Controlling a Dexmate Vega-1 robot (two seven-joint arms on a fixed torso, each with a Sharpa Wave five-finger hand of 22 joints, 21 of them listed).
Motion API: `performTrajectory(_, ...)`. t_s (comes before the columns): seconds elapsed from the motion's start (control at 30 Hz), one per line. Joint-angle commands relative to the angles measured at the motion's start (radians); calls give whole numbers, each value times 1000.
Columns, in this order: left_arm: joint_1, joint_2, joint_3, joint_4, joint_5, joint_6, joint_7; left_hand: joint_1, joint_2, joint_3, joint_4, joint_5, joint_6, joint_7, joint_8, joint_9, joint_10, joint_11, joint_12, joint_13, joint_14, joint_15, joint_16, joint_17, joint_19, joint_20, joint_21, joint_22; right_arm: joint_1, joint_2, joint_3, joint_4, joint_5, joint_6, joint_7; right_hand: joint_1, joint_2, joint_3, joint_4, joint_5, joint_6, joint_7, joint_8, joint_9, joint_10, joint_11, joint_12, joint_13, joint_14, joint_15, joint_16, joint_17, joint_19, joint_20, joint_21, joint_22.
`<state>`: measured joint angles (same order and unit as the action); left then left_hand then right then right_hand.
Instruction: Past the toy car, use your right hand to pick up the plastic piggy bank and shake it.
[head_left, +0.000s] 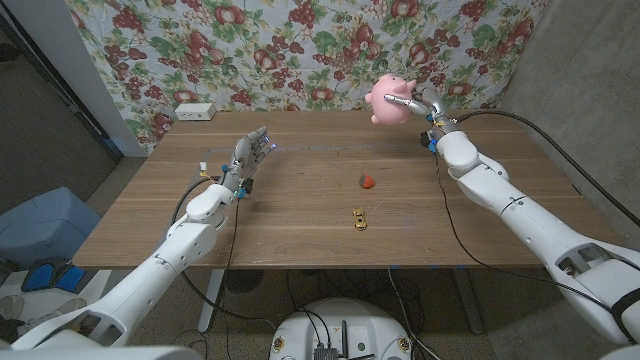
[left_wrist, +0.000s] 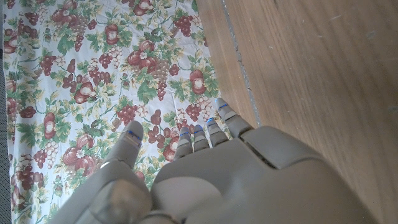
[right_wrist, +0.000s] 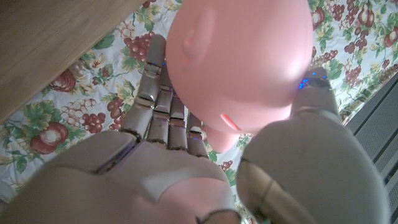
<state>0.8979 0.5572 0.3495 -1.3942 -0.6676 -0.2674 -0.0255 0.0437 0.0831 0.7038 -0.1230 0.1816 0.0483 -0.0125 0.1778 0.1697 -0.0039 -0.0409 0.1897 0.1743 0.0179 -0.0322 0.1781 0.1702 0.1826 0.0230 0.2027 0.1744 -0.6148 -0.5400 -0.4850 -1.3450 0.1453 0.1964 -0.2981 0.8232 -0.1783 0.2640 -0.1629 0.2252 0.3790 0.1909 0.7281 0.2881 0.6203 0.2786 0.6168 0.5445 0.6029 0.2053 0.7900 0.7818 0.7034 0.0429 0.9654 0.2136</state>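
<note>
- A small yellow toy car (head_left: 358, 218) sits on the wooden table (head_left: 300, 240) near the front edge, around the middle.
- A small red object (head_left: 367, 181) lies just beyond the toy car, apart from it; what it is cannot be told.
- A white box (head_left: 194, 112) rests at the table's far left corner, against the floral cloth (head_left: 300, 50) that hangs behind the table.
- The left hand (head_left: 248, 160) is raised above the table's left part, fingers apart and holding nothing; the left wrist view shows its fingers (left_wrist: 199, 138) spread before the cloth.
- The right hand (head_left: 420, 105) grips the plastic piggy bank (head_left: 388, 100), lifted clear of the table over the far right edge, well past the toy car.
- The piggy bank is pink, smooth and rounded, with a small ear showing in the right wrist view (right_wrist: 199, 43).
- There, the fingers (right_wrist: 155, 106) wrap one side and the thumb presses the other.
</note>
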Motion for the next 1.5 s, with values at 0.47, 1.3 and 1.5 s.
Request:
performTrajectory(0.47, -9, -6, 4, 5, 5, 1, 4, -5, 38, 5, -4, 1, 3, 2, 4, 4, 5, -2, 2, 4, 0, -13, 0, 1, 9, -2, -4, 3, -28, 84, 46, 77, -20, 137, -170, 172, 212, 274, 6, 453, 560, -97, 14, 180, 453, -332, 154, 260, 419, -420, 303, 443, -70, -61, 24, -4)
performTrajectory(1.3, -14, -8, 7, 9, 9, 2, 4, -3, 38, 5, -5, 1, 5, 3, 4, 4, 5, -2, 2, 4, 0, -12, 0, 1, 9, -1, -4, 3, 42, -68, -17, -19, 60, -79, 201, 168, 212, 273, 5, 456, 556, -95, 9, 187, 449, -326, 150, 260, 414, -418, 305, 445, -89, -55, 53, -11)
performTrajectory(1.5, -14, -7, 8, 6, 10, 6, 7, -3, 37, 4, -6, 1, 4, 3, 4, 4, 5, -1, 2, 4, 0, -10, 0, 1, 9, -1, -4, 3, 91, -105, -47, -27, 92, -170, 338, 165, 213, 272, 7, 456, 555, -89, 8, 189, 446, -320, 151, 265, 408, -417, 304, 444, -96, -50, 61, -12)
